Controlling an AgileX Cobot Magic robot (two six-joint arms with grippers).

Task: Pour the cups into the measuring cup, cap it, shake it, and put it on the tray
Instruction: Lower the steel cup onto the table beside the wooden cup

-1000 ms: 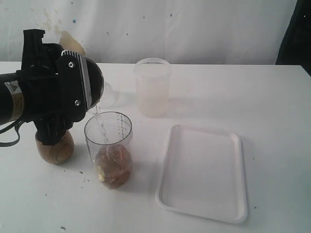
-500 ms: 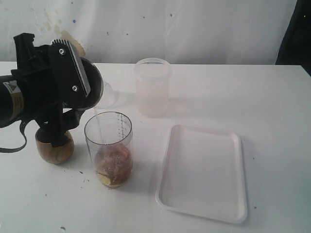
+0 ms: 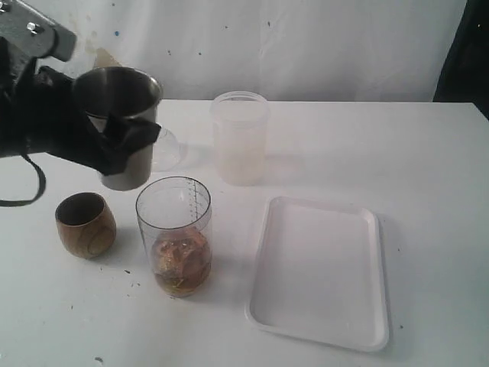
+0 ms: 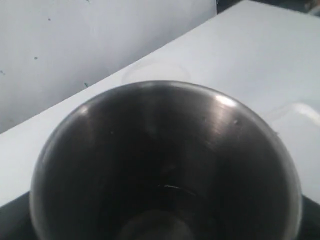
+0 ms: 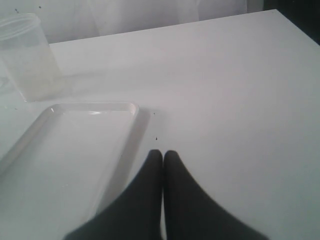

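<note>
Your left pincer (image 3: pixel 124 144) clamps the upright, seemingly empty steel tumbler (image 3: pixel 116 86); the measuring cup (image 3: pixel 174 237) holds brownish contents. Capping, shaking and tray (image 3: pixel 321 267) placement remain.

A frosted plastic tub (image 3: pixel 240 138) stands upright on the white table (image 3: pixel 428 153), in the upper middle of the frame. A small clear plastic piece (image 3: pixel 169 150) lies just left of it. Behind runs a white wall (image 3: pixel 306 46), speckled and stained at upper left.
</note>
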